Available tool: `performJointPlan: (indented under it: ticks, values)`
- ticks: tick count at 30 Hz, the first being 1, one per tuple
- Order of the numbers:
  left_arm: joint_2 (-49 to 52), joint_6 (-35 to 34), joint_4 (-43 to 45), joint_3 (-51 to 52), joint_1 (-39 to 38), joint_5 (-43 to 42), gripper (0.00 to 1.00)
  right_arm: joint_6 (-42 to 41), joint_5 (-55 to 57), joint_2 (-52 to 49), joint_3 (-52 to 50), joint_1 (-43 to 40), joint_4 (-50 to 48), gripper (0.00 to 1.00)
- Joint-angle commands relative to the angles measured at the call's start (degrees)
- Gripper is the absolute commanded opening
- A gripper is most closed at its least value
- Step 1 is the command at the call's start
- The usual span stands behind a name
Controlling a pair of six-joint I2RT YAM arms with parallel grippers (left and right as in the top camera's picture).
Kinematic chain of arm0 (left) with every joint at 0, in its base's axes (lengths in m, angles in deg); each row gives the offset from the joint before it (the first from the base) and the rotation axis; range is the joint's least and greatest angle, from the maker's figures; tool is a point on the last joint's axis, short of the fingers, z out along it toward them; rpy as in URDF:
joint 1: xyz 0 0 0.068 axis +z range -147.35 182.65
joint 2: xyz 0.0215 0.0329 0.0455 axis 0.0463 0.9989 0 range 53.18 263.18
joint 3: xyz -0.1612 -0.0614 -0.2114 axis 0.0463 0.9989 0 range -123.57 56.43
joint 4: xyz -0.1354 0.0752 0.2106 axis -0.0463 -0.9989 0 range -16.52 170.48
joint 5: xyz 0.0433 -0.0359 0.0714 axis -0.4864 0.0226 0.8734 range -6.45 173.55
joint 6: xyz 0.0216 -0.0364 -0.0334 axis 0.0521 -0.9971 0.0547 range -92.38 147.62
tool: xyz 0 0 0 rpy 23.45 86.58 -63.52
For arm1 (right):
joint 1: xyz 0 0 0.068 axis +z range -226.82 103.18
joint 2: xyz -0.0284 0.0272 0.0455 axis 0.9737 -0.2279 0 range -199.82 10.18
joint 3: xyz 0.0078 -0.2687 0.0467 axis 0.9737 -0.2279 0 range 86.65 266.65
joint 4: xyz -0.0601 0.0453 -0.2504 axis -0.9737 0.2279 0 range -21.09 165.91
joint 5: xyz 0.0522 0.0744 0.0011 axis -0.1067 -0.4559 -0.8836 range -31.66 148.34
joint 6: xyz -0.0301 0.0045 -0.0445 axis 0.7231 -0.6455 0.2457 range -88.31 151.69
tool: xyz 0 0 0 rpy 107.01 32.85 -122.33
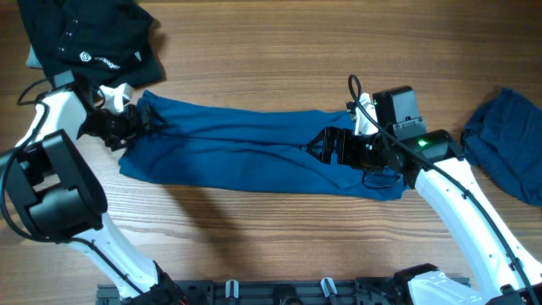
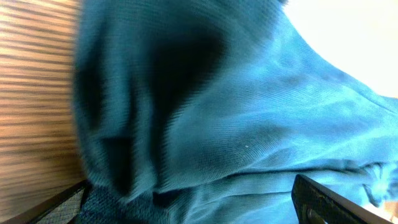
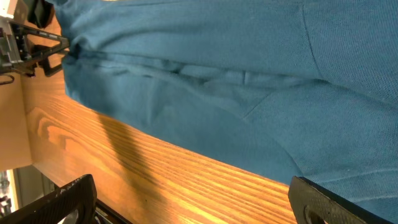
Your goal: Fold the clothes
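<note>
The darker garment at 3 o'clock and a black cloth at 11 o'clock both run off the edge of the overhead view. From the left wrist, blurred blue fabric fills nearly everything.

The shirt lies as a long band across the middle, from 9 to 3 o'clock. The left gripper sits low at its 9 o'clock end with its fingers spread wide and cloth bunched between them. The right gripper reaches in slanting down over the 3 o'clock part, its fingers spread and gripping nothing.
</note>
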Motion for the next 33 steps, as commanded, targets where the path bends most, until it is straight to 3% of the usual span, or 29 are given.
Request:
performJointPlan:
  ticks: [1,10,13,14,18,27,33]
  values:
    - [4.8,1.0,0.0,3.0,-3.4,-1.4,1.0,0.5,-1.4,-0.5,-0.2,0.3,-0.2,1.0]
    - [4.8,0.7,2.4,3.0,-3.0,-0.4,0.99,1.5,-1.6,-0.5,-0.2,0.3,0.8,1.0]
    - [4.8,0.7,2.3,3.0,-2.2,1.2,0.94,1.5,-1.6,-0.5,-0.2,0.3,0.6,1.0]
    - [4.8,0.7,2.4,3.0,-1.4,1.7,0.85,1.5,-1.6,-0.5,-0.2,0.3,0.4,1.0]
    - [4.8,0.7,2.8,3.0,0.0,1.6,0.73,1.5,-1.6,-0.5,-0.2,0.3,0.4,1.0]
    - [4.8,0.7,4.0,3.0,1.8,1.6,0.66,1.5,-1.6,-0.5,-0.2,0.3,0.5,1.0]
    - [4.8,0.7,4.8,3.0,1.8,1.6,0.4,1.5,-1.6,-0.5,-0.2,0.3,0.5,1.0]
